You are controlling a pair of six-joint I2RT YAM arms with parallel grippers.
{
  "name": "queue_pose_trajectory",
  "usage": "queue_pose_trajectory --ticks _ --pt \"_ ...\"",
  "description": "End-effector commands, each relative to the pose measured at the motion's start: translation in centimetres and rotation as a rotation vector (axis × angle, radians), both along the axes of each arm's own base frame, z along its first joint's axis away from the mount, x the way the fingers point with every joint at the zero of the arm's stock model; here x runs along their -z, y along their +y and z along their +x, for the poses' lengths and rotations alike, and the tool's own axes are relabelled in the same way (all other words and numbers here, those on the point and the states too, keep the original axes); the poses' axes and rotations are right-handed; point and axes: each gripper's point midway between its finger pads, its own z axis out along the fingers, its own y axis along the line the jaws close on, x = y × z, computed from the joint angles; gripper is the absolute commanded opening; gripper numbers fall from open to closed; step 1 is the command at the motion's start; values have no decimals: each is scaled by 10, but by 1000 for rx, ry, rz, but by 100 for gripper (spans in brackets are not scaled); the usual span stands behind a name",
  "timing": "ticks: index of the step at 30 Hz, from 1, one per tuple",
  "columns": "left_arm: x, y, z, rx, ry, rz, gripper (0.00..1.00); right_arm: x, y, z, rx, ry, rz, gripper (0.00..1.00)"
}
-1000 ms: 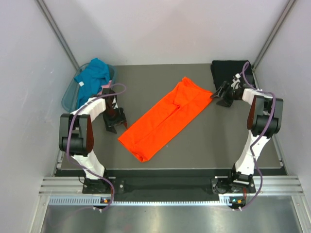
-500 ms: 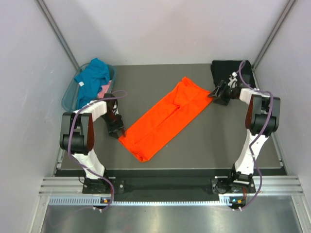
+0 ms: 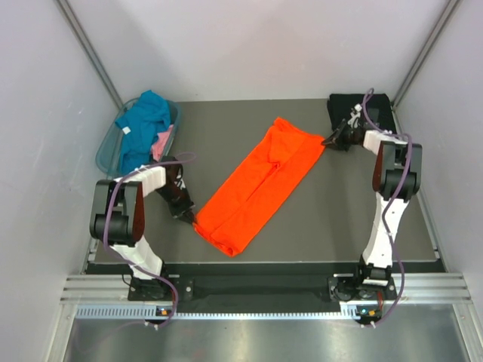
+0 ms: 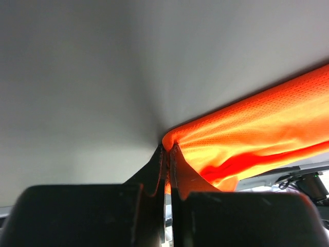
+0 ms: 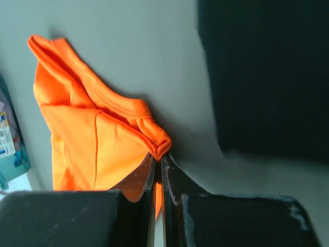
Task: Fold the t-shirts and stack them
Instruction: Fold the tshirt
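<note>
The orange t-shirt (image 3: 256, 188) is laid on the table (image 3: 339, 219), its long axis running near-left to far-right. Its near end is clamped by the left gripper (image 3: 192, 216); its far end is clamped by the right gripper (image 3: 330, 140).

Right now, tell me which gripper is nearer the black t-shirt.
Right. The right gripper, shut on the far corner of the orange t-shirt, sits just beside the black t-shirt. The left gripper grips the orange t-shirt's near end, well away from the black one.
</note>
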Motion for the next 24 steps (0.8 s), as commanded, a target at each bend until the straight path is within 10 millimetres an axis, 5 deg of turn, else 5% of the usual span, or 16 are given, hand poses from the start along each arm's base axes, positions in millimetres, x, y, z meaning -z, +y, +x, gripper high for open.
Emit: queue_pose_trajectory --ticks 1,2,4,5,6,11,15,19,23,24 --pt "-3 -12 -8 -28 -20 -12 0 -24 9 46 24 -128 -33 1" --pt "-3 -15 -10 -30 -33 -17 0 -41 17 62 13 -180 -31 1" --pt "-4 -30 -16 -35 -32 -44 0 -31 28 76 9 -176 -11 1" --pt "-5 -35 -20 -38 -37 -62 0 -51 39 91 -5 -232 -6 1" --pt "-5 -45 -21 -22 -57 -76 0 -37 47 97 -5 -214 8 1" --pt "-9 -89 -29 -22 -105 -112 0 -51 97 130 -36 -318 70 7" --pt "-6 -120 -37 4 -133 -138 0 -43 126 140 -28 -337 114 21" --pt "-3 -127 -42 15 -137 -132 4 -49 140 137 -44 -320 114 38" --pt "-10 -121 -48 30 -149 -111 30 -52 121 111 -41 -205 54 52" --pt "-13 -120 -49 40 -152 -114 39 -78 117 104 -41 -226 38 57"
